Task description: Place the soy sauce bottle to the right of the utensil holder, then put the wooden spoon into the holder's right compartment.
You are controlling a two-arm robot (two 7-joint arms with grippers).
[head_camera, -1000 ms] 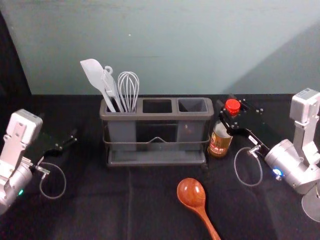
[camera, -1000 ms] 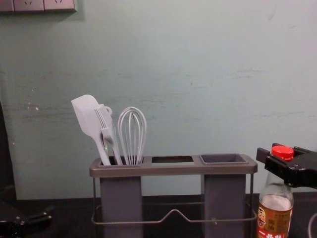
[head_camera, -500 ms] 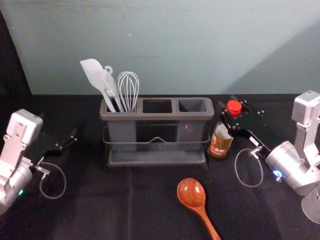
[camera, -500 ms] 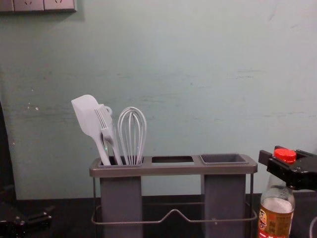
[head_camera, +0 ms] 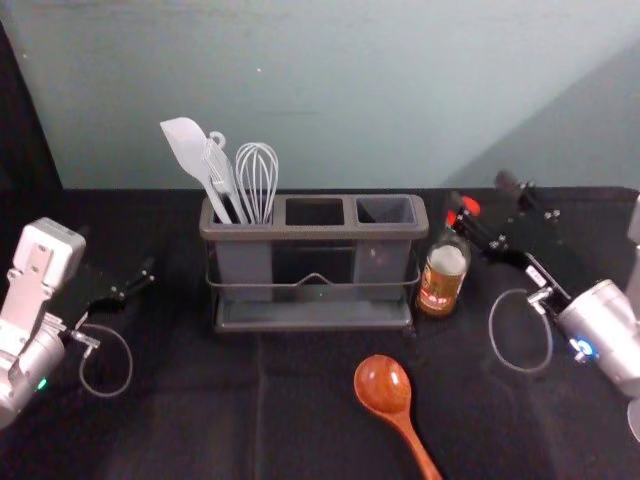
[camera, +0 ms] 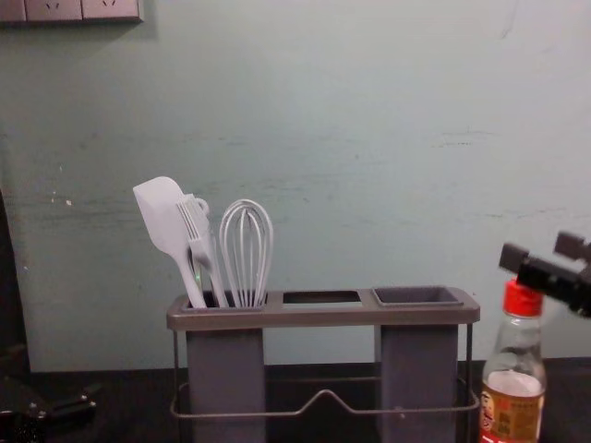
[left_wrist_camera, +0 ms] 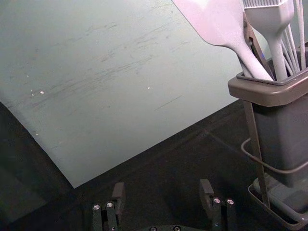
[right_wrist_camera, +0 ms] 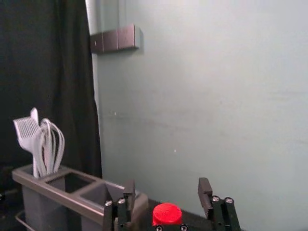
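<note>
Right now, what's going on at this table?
The right hand is open by the soy sauce bottle's cap, not gripping it. The bottle stands upright to the right of the utensil holder. The wooden spoon lies in front, not yet in the right compartment. The left hand idles, open, left of the holder.

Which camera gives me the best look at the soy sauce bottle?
The chest view: the soy sauce bottle appears large there, side-on, showing red cap, neck and label, though its base is cut off. The head view includes the base, but the right gripper partly covers the cap. The right wrist view catches the cap.
</note>
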